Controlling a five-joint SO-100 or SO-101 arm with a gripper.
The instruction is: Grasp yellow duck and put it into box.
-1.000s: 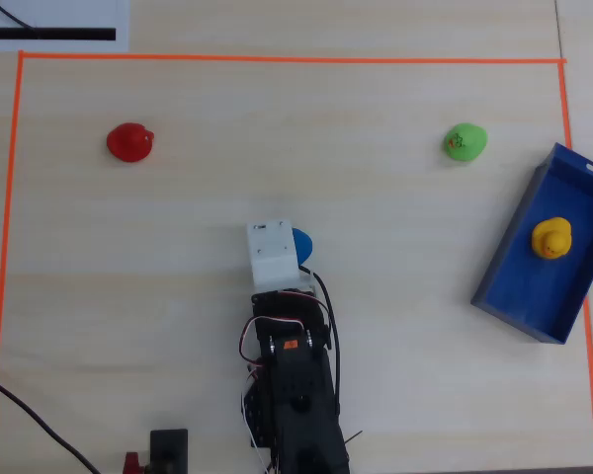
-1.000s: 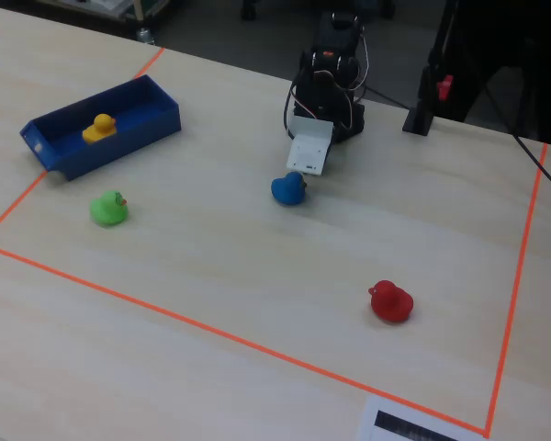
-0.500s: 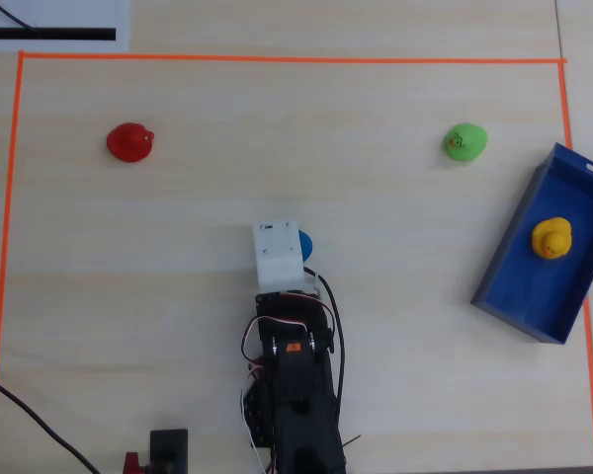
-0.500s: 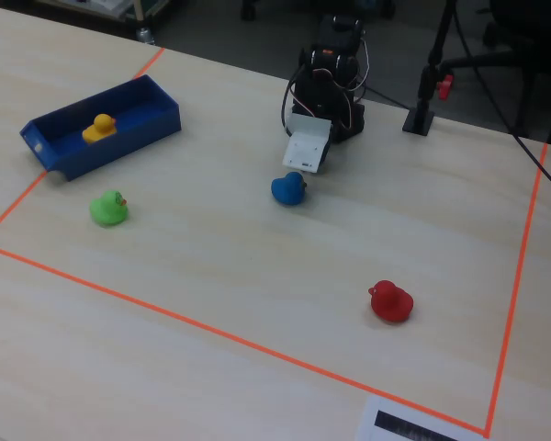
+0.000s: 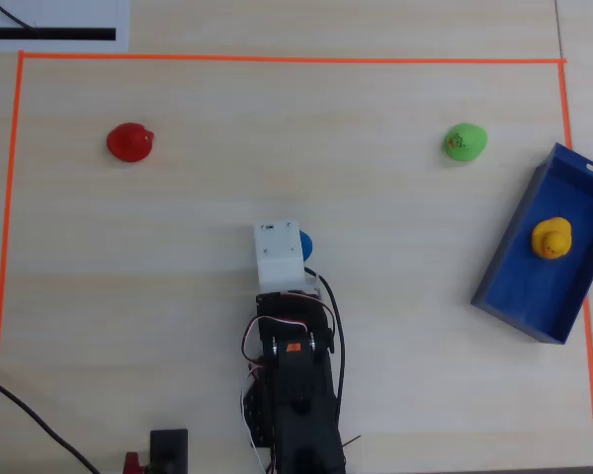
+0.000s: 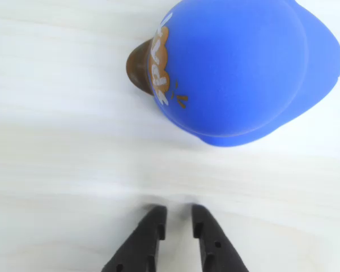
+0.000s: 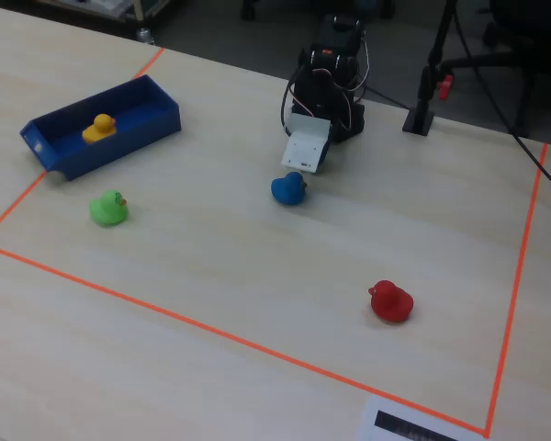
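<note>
The yellow duck (image 5: 551, 238) sits inside the dark-blue box (image 5: 534, 286) at the right edge of the overhead view. In the fixed view the duck (image 7: 99, 128) and the box (image 7: 119, 149) are at the far left. My gripper (image 6: 178, 211) shows in the wrist view as two black fingers with only a narrow gap and nothing between them. It hangs low over bare table, far from the box. In the overhead view the arm's white wrist block (image 5: 280, 254) hides the fingers.
A blue duck (image 6: 238, 68) lies just ahead of the fingertips and also shows in the fixed view (image 7: 288, 189). A green duck (image 5: 465, 142) sits near the box and a red duck (image 5: 130, 142) far left. Orange tape (image 5: 277, 58) borders the table area.
</note>
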